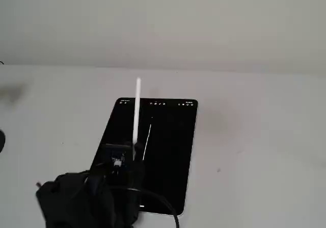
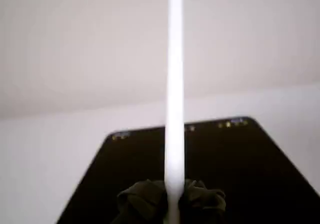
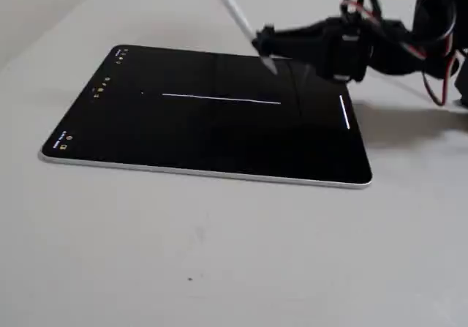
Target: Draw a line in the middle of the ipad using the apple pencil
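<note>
Black end effector (image 3: pixel 265 45) pinching the white apple pencil (image 1: pixel 136 117), pencil tilted with its tip just above the ipad (image 3: pixel 183 133), thin white line (image 3: pixel 221 98) across the middle of the ipad, ipad flat on the pale counter (image 3: pixel 219 254)

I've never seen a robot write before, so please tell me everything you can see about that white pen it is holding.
The apple pencil is a slim, smooth, glossy white stick, seemingly plastic. The black gripper clamps it near its lower end, so most of its length rises free, leaning away from the arm. In a fixed view its tip sits just above the black screen of the ipad, beside the end of the thin white line; whether it touches the glass cannot be told.
</note>
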### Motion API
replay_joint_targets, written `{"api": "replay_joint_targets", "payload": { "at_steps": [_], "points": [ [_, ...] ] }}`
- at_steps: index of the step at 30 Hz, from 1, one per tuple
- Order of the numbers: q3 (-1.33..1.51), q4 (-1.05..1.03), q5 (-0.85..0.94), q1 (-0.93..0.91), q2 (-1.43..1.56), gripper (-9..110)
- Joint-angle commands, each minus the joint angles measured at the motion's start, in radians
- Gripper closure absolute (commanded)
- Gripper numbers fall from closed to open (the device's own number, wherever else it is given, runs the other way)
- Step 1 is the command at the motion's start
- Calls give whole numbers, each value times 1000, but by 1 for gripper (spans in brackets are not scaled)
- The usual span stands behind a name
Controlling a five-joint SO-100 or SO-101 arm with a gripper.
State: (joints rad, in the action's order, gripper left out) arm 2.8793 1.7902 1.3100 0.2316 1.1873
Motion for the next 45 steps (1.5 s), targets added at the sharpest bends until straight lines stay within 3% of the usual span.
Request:
{"api": "replay_joint_targets", "payload": {
  "at_steps": [1, 3, 7, 13, 30, 45],
  "points": [
    [67, -219, -107, 8, 382, 102],
    [86, -462, -178, -9, 609, 102],
    [48, -1157, -387, -52, 1143, 102],
    [-38, -1692, -620, -71, 1505, 102],
    [-67, -2528, -1062, -104, 2111, 102],
    [-89, -2839, -1204, -235, 2137, 102]
  ]
}}
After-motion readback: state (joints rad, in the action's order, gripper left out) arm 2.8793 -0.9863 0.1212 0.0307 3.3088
